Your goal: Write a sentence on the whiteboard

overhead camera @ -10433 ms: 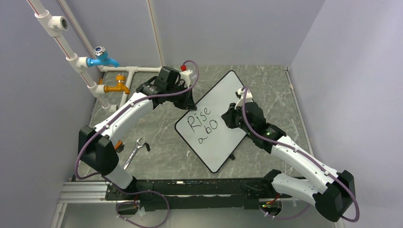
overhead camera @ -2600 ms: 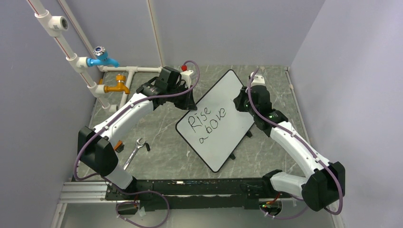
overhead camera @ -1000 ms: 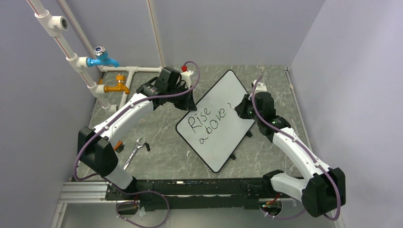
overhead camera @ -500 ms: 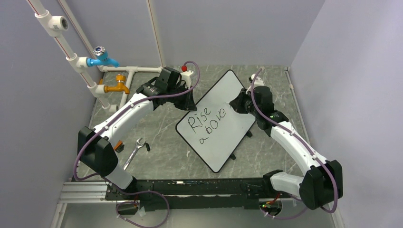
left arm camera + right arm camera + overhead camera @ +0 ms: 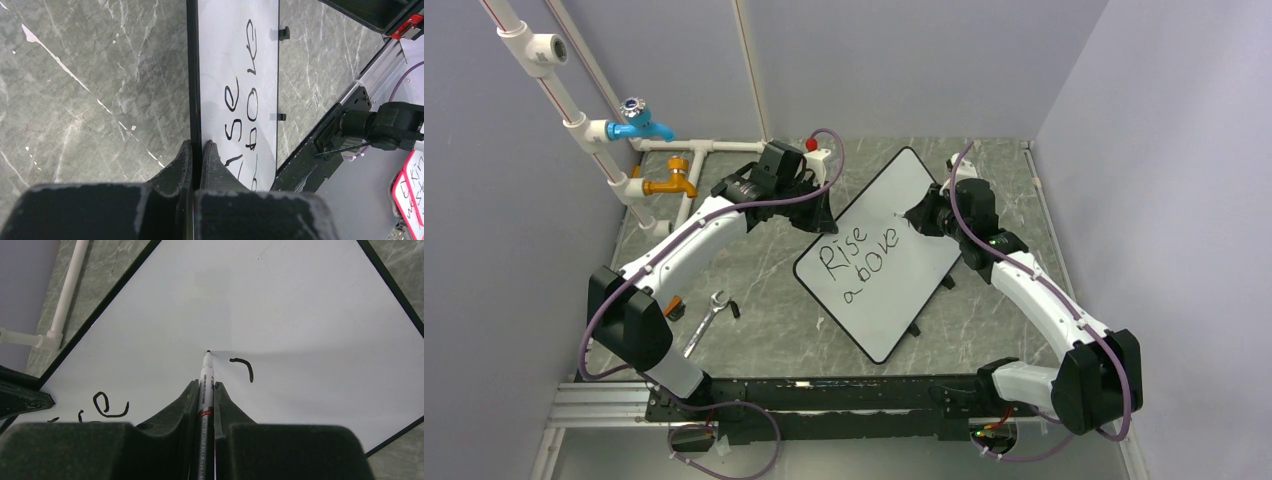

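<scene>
The whiteboard (image 5: 879,310) lies slanted mid-table, white with a thin black rim. The sentence (image 5: 859,255) reads "Rise above" in two lines of black letters, which also show in the left wrist view as the sentence (image 5: 240,97). My left gripper (image 5: 824,213) is shut on the whiteboard's (image 5: 235,45) left rim, a fingertip (image 5: 211,155) on each side. My right gripper (image 5: 205,386) is shut on a white marker (image 5: 206,377). The marker's tip is at the whiteboard (image 5: 280,300), just left of a short curved stroke (image 5: 244,367). In the top view, the right gripper (image 5: 916,215) hangs over the board's upper right part.
White pipes with a blue tap (image 5: 639,122) and a yellow tap (image 5: 670,185) run along the back left. A wrench (image 5: 709,313) lies near the left arm's base. A red-capped part (image 5: 812,145) sits behind the left gripper. Grey walls close in three sides.
The right gripper has carried the marker up across the board, to just left of the short stroke after "above". The left arm and the board have stayed still.
</scene>
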Controlling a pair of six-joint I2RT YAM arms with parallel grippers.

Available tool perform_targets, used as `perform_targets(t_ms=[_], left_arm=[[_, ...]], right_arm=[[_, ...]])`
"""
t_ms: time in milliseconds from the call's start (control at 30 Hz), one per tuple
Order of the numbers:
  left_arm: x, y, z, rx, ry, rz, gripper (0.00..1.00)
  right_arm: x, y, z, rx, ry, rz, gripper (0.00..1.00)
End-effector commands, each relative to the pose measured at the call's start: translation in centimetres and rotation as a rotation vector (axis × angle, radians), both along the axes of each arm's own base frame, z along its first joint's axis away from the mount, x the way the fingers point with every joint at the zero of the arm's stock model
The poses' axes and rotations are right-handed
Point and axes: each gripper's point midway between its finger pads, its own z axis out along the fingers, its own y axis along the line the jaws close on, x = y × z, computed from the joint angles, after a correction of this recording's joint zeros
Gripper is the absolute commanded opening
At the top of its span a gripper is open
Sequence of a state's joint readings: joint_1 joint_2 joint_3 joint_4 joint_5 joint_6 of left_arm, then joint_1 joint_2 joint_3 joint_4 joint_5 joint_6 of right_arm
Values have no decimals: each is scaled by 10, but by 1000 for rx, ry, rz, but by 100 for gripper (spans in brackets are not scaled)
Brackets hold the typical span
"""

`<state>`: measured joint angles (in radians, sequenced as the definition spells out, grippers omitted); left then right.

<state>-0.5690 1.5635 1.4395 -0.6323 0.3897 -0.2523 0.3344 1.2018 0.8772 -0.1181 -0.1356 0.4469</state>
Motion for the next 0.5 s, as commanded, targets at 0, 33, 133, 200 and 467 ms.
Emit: perform_targets(t_ms=[0, 33, 133, 200, 467], left_arm=[[4, 1, 11, 21, -89, -16, 0], [4, 1, 11, 21, -87, -17, 0], [4, 0, 12, 19, -91, -16, 0], [3, 1, 12, 19, -93, -15, 0], [3, 0, 12, 18, -93, -17, 0]], right_arm=[[13, -1, 20, 7, -68, -25, 0], [13, -2, 24, 5, -76, -28, 0], [15, -7, 32, -11, -96, -49, 0], [14, -11, 38, -24, -110, -61, 0], [11, -27, 48, -51, -137, -118, 0]])
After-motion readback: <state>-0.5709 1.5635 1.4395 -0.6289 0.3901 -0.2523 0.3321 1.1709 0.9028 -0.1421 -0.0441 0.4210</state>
